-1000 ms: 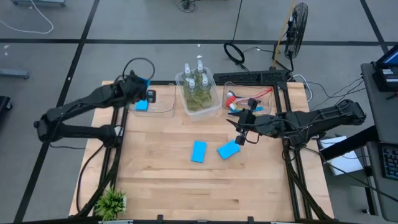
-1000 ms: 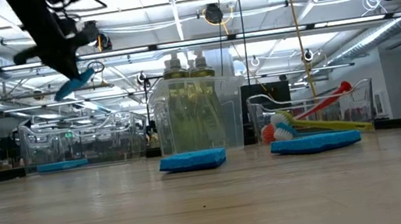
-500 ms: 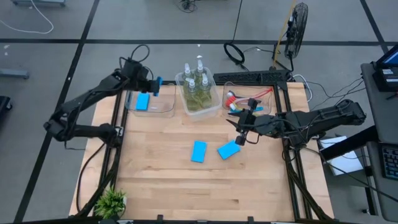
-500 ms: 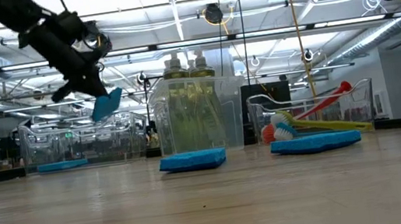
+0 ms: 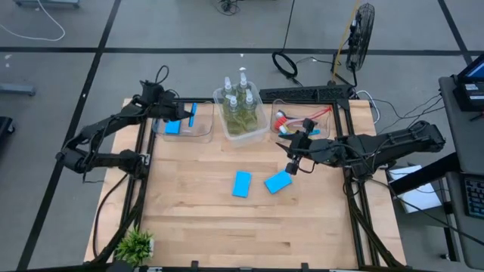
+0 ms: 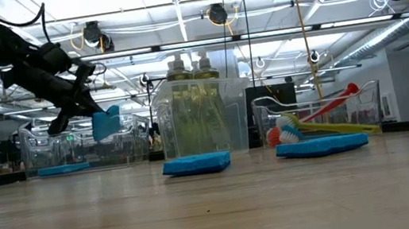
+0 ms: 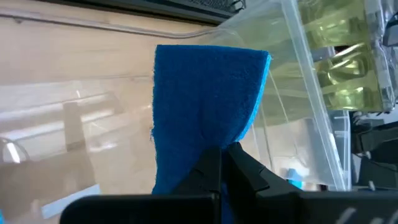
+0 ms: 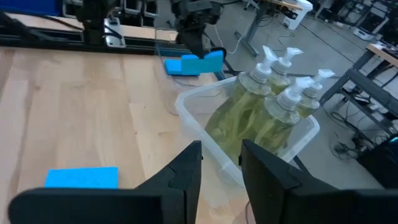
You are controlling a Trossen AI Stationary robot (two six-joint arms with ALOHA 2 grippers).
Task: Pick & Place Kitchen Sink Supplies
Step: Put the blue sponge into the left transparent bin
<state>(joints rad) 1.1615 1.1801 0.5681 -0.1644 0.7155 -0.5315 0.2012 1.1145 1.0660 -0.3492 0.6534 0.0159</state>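
Nearest to the front edge, a small green potted plant (image 5: 135, 245) stands at the left corner of the wooden table (image 5: 197, 219). Farther in, two blue sponges lie flat on the bare wood, near each other but apart: the left loose sponge (image 5: 242, 183) and the right loose sponge (image 5: 278, 181). High up and farther back than the right one hangs the right gripper (image 5: 292, 168), its fingers parted a little and holding nothing. At the back stand three clear bins. The middle bin (image 5: 261, 130) holds the four pump bottles (image 5: 239, 102), the right bin (image 5: 325, 115) holds the brushes (image 5: 291, 121), and a sponge (image 5: 172, 128) lies in the left bin (image 5: 198, 133). Over this left bin the left gripper (image 5: 181, 114) is pressed tight on another sponge, the held sponge (image 7: 202, 118), which hangs on edge in the air.
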